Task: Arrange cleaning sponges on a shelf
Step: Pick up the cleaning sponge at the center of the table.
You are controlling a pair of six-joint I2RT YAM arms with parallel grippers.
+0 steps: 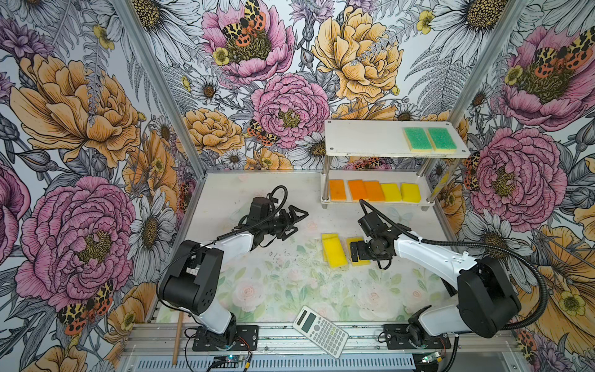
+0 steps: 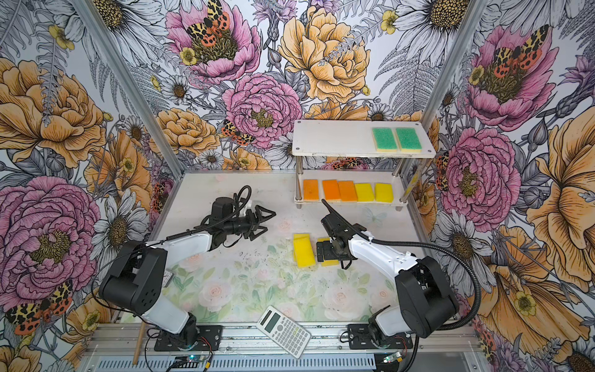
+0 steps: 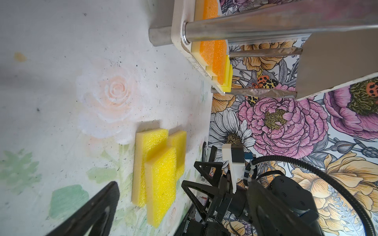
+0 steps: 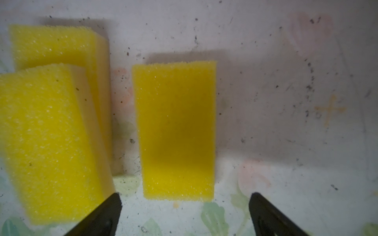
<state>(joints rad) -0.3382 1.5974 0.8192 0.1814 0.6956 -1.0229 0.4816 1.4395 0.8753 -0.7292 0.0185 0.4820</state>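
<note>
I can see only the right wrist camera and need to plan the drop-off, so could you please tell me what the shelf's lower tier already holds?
Observer: The shelf has five in a row on its lower tier: three orange sponges, then two yellow sponges.
Operator: Thank you. Is the upper tier free?
Observer: Only partly. Two green-topped sponges lie side by side at its right end, and the rest is bare.
Operator: And where is the other arm?
Observer: The left gripper hangs open and empty, off to the left of the loose yellow sponges on the table.
</note>
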